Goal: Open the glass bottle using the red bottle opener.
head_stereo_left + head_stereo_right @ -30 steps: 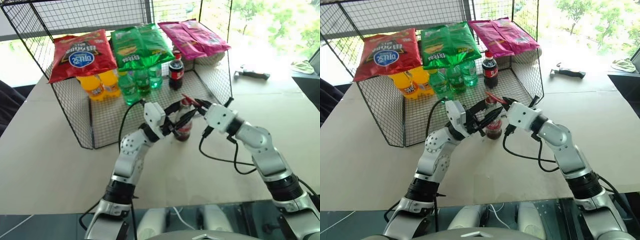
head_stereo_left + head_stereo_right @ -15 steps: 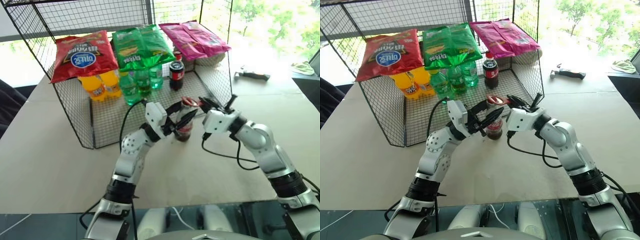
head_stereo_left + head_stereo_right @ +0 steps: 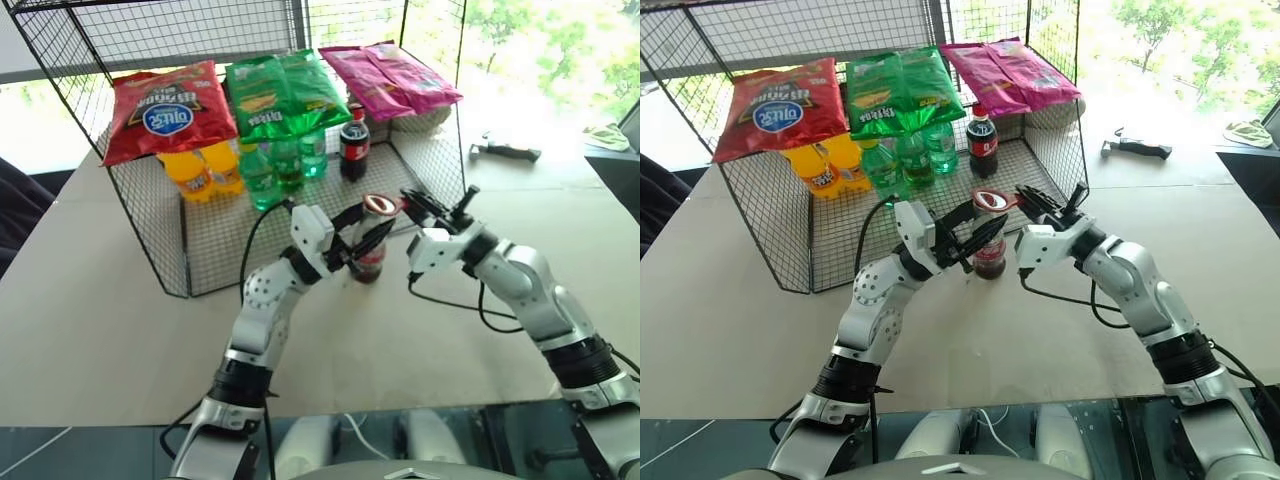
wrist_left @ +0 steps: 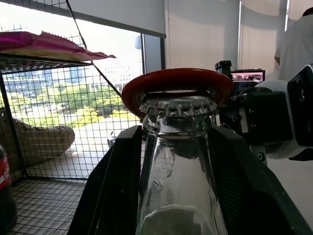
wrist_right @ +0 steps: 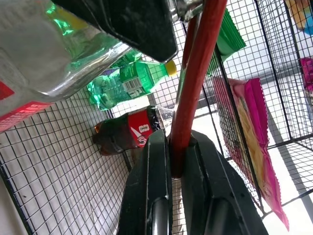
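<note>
Two arms meet mid-worktop: the left gripper [image 3: 362, 236] fingers pinch the glass bottle [image 3: 368, 252] upright by its neck, the right gripper [image 3: 412, 203] fingers clamp the red bottle opener [image 3: 380, 205], ring seated over the cap. Prying step; next, lever the handle upward.

Surface: pale beige tabletop [image 3: 90, 330], wide and bare toward the near edge.
Rack: black wire mesh rack [image 3: 150, 230] standing on the surface, open at the front.
Top shelf: red snack bag [image 3: 165, 108], green snack bag [image 3: 282, 92] and pink snack bag [image 3: 390, 76] lying side by side.
Lower level: orange drink bottles [image 3: 200, 170], green plastic bottles [image 3: 280, 165] and a dark plastic cola bottle with a red screw cap [image 3: 353, 146].
Far right: small dark tool [image 3: 505, 148] lying on the surface.
</note>
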`<state>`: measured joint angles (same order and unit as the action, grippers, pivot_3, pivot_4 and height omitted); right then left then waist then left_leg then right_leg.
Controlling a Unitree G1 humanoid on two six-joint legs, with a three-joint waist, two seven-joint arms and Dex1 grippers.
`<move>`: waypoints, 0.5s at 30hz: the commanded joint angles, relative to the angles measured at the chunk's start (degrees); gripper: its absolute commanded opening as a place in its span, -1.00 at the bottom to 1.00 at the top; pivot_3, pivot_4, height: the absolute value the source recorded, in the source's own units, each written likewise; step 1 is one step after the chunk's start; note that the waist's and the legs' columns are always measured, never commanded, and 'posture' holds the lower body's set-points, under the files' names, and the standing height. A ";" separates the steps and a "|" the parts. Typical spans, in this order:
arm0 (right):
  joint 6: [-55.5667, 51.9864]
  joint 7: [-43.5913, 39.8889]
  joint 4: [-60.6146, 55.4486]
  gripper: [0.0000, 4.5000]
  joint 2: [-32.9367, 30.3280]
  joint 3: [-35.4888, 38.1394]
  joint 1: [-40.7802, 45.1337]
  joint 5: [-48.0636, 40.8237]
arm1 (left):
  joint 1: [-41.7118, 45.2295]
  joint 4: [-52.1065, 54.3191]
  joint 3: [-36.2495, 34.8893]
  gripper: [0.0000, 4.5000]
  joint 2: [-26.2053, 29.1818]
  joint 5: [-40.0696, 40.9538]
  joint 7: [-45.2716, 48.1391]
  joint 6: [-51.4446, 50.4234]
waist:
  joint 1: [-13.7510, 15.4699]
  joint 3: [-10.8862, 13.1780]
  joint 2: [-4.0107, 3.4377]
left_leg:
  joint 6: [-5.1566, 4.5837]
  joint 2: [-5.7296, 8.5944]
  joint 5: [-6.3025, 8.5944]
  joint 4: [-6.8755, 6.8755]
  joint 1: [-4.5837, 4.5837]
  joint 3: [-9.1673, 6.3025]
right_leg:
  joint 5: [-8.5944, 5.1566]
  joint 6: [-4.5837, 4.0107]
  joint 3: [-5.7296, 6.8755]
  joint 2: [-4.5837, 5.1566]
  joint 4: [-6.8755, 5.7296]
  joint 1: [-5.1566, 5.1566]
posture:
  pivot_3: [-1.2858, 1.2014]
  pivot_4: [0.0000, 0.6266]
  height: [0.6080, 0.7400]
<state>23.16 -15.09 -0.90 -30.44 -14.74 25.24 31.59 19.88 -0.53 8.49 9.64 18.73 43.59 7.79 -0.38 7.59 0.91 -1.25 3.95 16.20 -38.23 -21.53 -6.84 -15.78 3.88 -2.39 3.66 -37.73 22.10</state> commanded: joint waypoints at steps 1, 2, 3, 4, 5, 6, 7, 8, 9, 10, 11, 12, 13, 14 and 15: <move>3.85 -0.53 -0.76 -1.00 -1.22 -1.56 1.50 1.96 | -0.51 -1.76 1.44 -0.26 -0.37 -1.73 -0.53 -1.47 | 0.01 0.00 0.00 | 0.00 0.00 0.00 0.00 0.00 0.01 | 0.00 0.00 -0.01 0.00 0.00 0.00 | 0.03 -0.52 1.00; 3.97 -0.59 -0.62 -1.00 -1.58 -1.29 2.03 2.05 | -0.56 -1.71 1.51 -0.26 -0.41 -1.73 -0.52 -1.51 | 0.02 0.00 0.00 | 0.00 0.01 0.00 0.00 0.00 0.01 | 0.00 0.00 -0.01 0.01 0.00 0.00 | 0.03 -0.52 1.00; 4.07 -0.62 -0.53 -1.00 -1.80 -1.15 2.36 2.11 | -0.58 -1.68 1.55 -0.26 -0.44 -1.74 -0.51 -1.53 | 0.02 0.00 0.00 | 0.00 0.01 0.00 0.00 0.00 0.01 | 0.00 0.00 -0.01 0.01 0.01 0.00 | 0.03 -0.52 1.00; 4.23 -0.64 -0.34 -1.00 -2.15 -0.82 2.99 1.98 | -0.59 -1.66 1.59 -0.26 -0.47 -1.73 -0.47 -1.59 | 0.04 0.00 0.00 | 0.00 0.01 0.00 0.00 0.00 0.00 | 0.00 0.00 0.00 0.01 0.01 0.00 | 0.03 -0.52 1.00; 4.26 -0.72 -0.23 -1.00 -2.47 -0.51 3.58 1.78 | -0.61 -1.61 1.62 -0.26 -0.48 -1.72 -0.44 -1.65 | 0.07 0.00 0.00 | 0.00 0.01 0.00 0.00 0.00 -0.01 | 0.00 0.00 0.00 0.01 0.01 0.00 | 0.03 -0.52 1.00; 4.25 -0.81 -0.14 -1.00 -2.73 -0.22 4.08 1.59 | -0.62 -1.59 1.64 -0.26 -0.49 -1.70 -0.42 -1.70 | 0.08 0.00 0.00 | 0.00 0.01 0.00 0.00 -0.01 -0.01 | 0.00 0.00 0.01 0.01 0.02 0.00 | 0.03 -0.52 1.00; 4.28 -0.97 -0.03 -1.00 -2.96 0.00 4.51 1.37 | -0.63 -1.58 1.66 -0.26 -0.51 -1.69 -0.40 -1.74 | 0.11 0.00 0.00 | 0.00 0.01 0.00 0.00 -0.01 -0.01 | 0.00 0.00 0.01 0.01 0.03 0.00 | 0.03 -0.52 1.00; 4.39 -1.09 0.05 -1.00 -3.24 0.15 4.91 1.32 | -0.63 -1.60 1.68 -0.26 -0.54 -1.71 -0.39 -1.74 | 0.13 0.01 0.00 | 0.00 0.01 0.00 0.00 -0.01 -0.01 | 0.00 0.00 0.00 0.01 0.04 0.00 | 0.03 -0.52 1.00; 4.57 -1.12 0.11 -1.00 -3.50 0.33 5.28 1.34 | -0.63 -1.63 1.70 -0.26 -0.56 -1.72 -0.39 -1.74 | 0.18 0.01 0.00 | 0.00 0.01 0.00 0.01 -0.02 -0.01 | 0.00 0.00 0.01 0.01 0.05 0.00 | 0.03 -0.52 1.00; 4.66 -1.22 0.09 -1.00 -3.79 0.61 5.75 1.27 | -0.62 -1.65 1.70 -0.26 -0.59 -1.72 -0.39 -1.74 | 0.20 0.01 0.00 | 0.00 0.01 0.00 0.01 -0.02 -0.01 | 0.00 0.00 0.01 0.01 0.05 0.00 | 0.03 -0.52 1.00; 4.73 -1.29 -0.04 -1.00 -4.23 1.21 6.51 0.99 | -0.62 -1.71 1.70 -0.26 -0.63 -1.74 -0.40 -1.72 | 0.21 0.01 0.00 | 0.00 0.01 0.00 0.01 -0.02 -0.01 | 0.00 0.00 0.01 0.01 0.05 0.00 | 0.03 -0.52 1.00; 4.79 -1.38 -0.13 -1.00 -4.62 1.64 7.13 0.87 | -0.61 -1.76 1.71 -0.26 -0.67 -1.75 -0.39 -1.69 | 0.22 0.02 0.00 | 0.00 0.01 0.00 0.01 -0.03 -0.01 | 0.00 0.00 0.01 0.01 0.05 0.00 | 0.03 -0.52 1.00; 4.84 -1.44 -0.17 -1.00 -4.89 1.89 7.53 0.79 | -0.60 -1.80 1.71 -0.26 -0.69 -1.77 -0.39 -1.66 | 0.25 0.03 -0.02 | 0.00 0.01 0.00 0.01 -0.03 -0.01 | 0.00 0.00 0.01 0.01 0.06 0.00 | 0.03 -0.52 1.00; 4.89 -1.48 -0.12 -1.00 -5.06 1.99 7.76 0.67 | -0.63 -1.85 1.71 -0.26 -0.72 -1.77 -0.38 -1.61 | 0.23 0.03 -0.02 | 0.00 0.02 0.00 0.01 -0.04 -0.01 | 0.00 0.00 0.01 0.02 0.06 0.01 | 0.03 -0.52 1.00; 4.95 -1.46 0.02 -1.00 -5.14 2.05 7.85 0.55 | -0.65 -1.89 1.71 -0.26 -0.76 -1.79 -0.39 -1.54 | 0.21 0.03 -0.02 | 0.00 0.02 0.00 0.01 -0.03 0.00 | 0.00 0.00 0.00 0.02 0.06 0.01 | 0.03 -0.52 1.00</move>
<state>27.02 -16.51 0.92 -35.13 -13.98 32.48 32.72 20.08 -0.74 8.74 8.85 18.44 43.23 7.73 -0.17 7.62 0.89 -1.25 3.96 16.21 -38.22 -21.56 -6.85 -15.78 3.88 -2.38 3.67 -37.67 22.10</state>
